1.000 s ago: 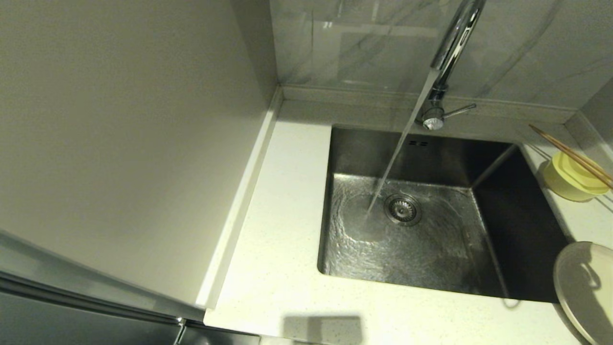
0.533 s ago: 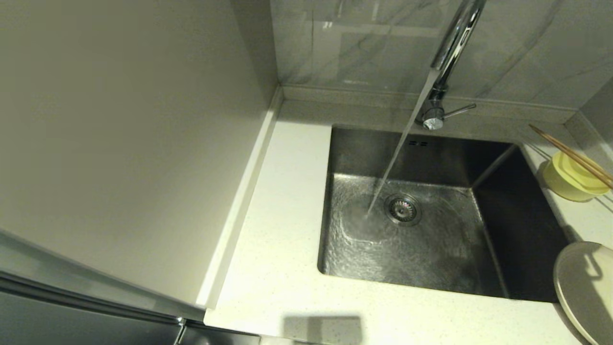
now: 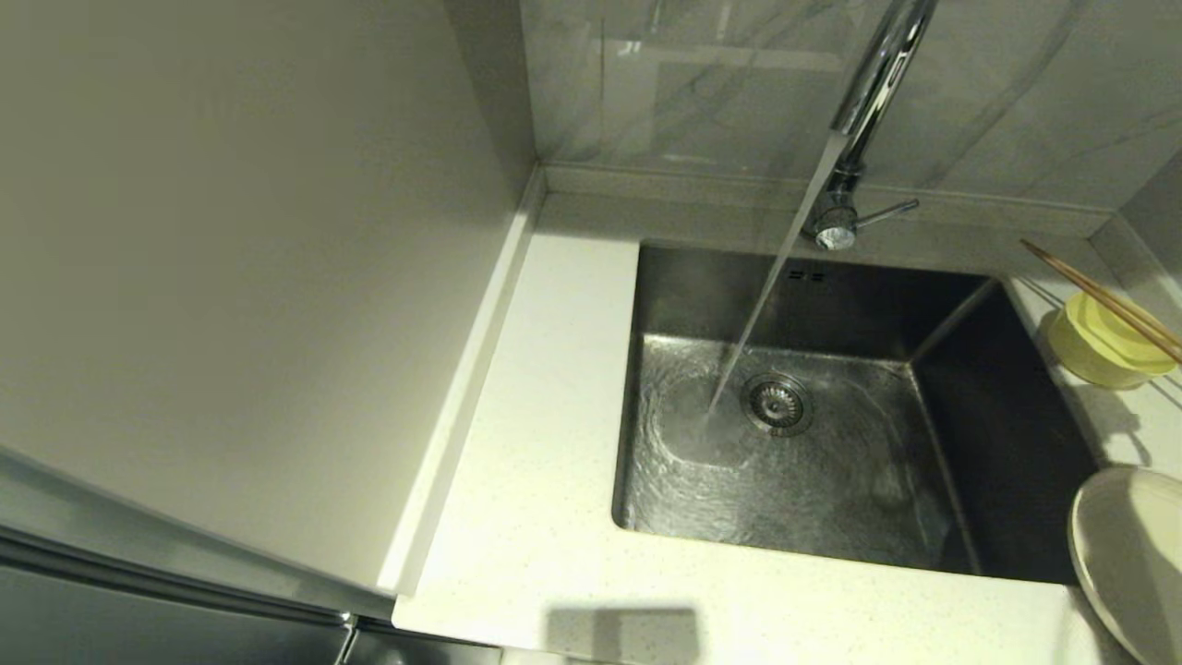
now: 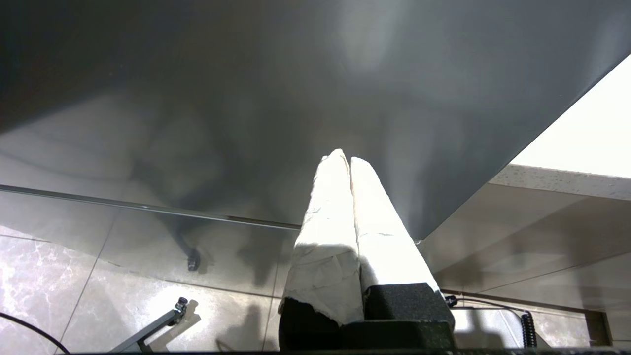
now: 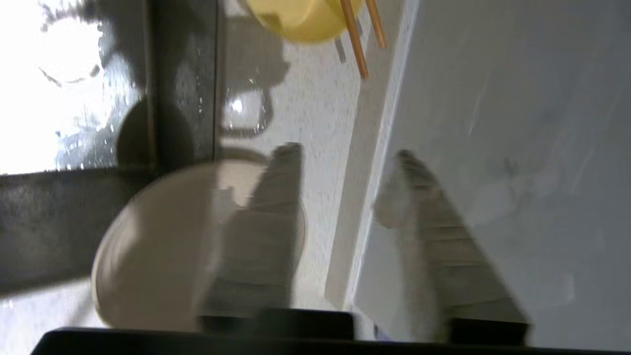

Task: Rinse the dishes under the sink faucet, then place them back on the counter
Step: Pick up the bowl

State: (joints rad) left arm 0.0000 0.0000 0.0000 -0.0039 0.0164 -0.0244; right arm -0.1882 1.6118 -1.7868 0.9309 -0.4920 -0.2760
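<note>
1. Water running from the faucet (image 3: pixel 868 102) into the sink (image 3: pixel 831 480), stream landing just beside the drain strainer (image 3: pixel 777 404). Nothing under it yet.
2. All the dishes parked on the worktop (image 3: pixel 554 517) along the sink's right edge: yellow bowl (image 3: pixel 1099 346) toward the back right corner with the chopsticks (image 3: pixel 1099 296) lying across its rim, cream plate (image 3: pixel 1131 554) at the front right, poking over the sink edge a bit.
3. Right claw (image 5: pixel 345 158) hanging right above the plate (image 5: pixel 157 246), fingers spread apart, nothing between them. One finger (image 5: pixel 276 197) over the plate's far rim, the other out past the raised back edge. Not lined up for a plate grab, and no contact visible.
4. Left claw (image 4: pixel 344 160) tucked away low beside the cabinet, fingers pressed together, empty. Idle.
5. Handling guess: plate probably stiff and glazed, so slippery once wet, and chippable against the steel. Best bet is pinching the rim where it overhangs the sink, since a flat plate gives nothing else to grab.
6. Bowl looks light, likely plastic. Rim pinch too, but chopsticks need to come off first or get knocked rolling. Thin sticks, so grab mid-length.
</note>
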